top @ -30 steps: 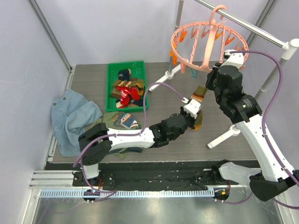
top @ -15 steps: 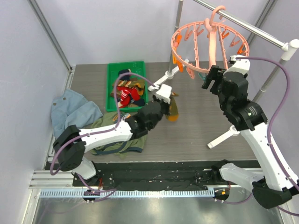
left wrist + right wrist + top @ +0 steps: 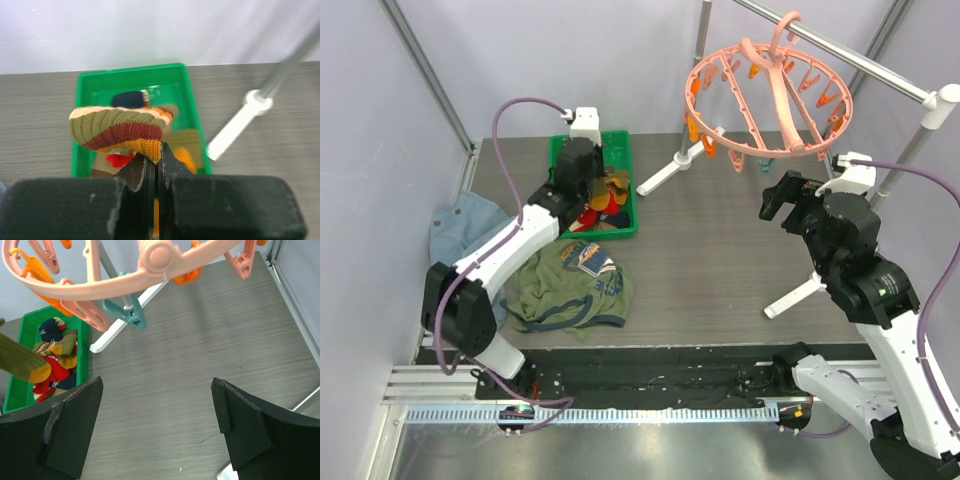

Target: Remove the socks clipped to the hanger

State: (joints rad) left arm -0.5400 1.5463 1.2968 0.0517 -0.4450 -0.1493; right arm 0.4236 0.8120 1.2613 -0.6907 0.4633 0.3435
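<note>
The left gripper [image 3: 157, 161], clamped tight on a fold of the striped sock [image 3: 120, 130], holds this soft, light, limp knit above the green tray [image 3: 186, 87] of other socks [image 3: 52, 352], while the right gripper [image 3: 157, 412] gapes wide beneath the hanger [image 3: 157, 255].

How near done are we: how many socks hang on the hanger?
0. None hangs from the hanger, though some clips are partly hidden; the left gripper holds a striped sock.
</note>
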